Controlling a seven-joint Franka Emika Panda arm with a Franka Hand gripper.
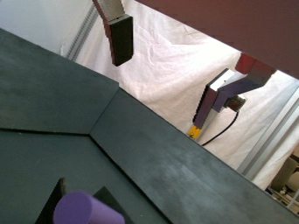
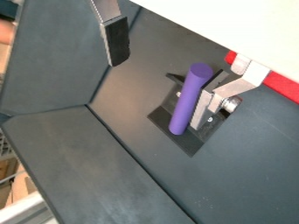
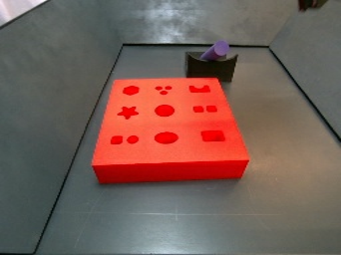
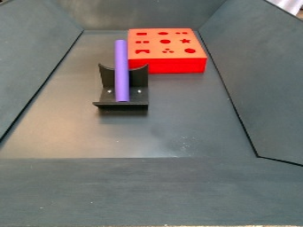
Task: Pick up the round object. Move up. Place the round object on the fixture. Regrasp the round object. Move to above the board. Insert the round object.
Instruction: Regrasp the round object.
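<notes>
Even overhead light; red board (image 3: 167,125) oversaturated, glowing. Gripper (image 2: 163,66) fingers near lens blurred. Soft shadows.

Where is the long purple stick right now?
In both side views the smooth purple cylinder leans on the small dark fixture, beside the red board; the hand is apart, open.

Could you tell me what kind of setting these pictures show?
Probably a lab test cell for peg insertion: a dark walled bench, a red board with shaped holes, a purple peg leaning on the fixture, the tool open above.
</notes>
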